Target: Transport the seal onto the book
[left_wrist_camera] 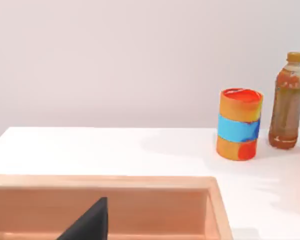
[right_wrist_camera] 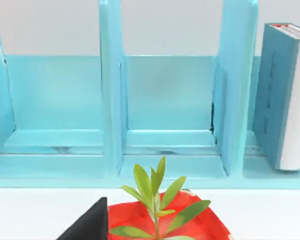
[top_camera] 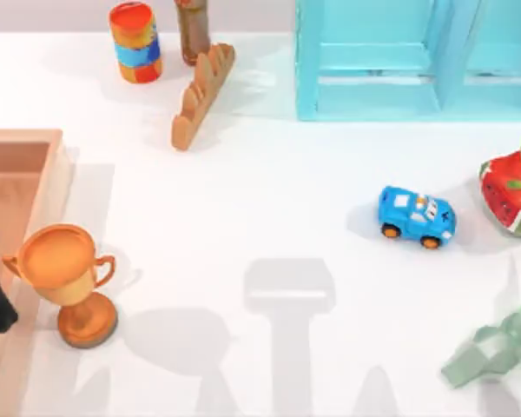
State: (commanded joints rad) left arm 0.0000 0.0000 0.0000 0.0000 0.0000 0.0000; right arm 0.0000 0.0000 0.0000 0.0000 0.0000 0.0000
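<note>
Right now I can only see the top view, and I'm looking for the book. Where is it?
Observer: The right wrist view has it: the book stands inside the light-blue shelf, beside a divider.
Operator: Is it lying flat?
Observer: No, it is upright on its end, with the white page edges facing the camera.
Operator: What's the brown thing beside the striped can?
Observer: A bottle of brown drink with an orange cap, seen in the left wrist view.

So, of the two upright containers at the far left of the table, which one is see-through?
The bottle with brown liquid and a yellow cap: its body is transparent. The can beside it is opaque, with orange, blue and red bands.
</note>
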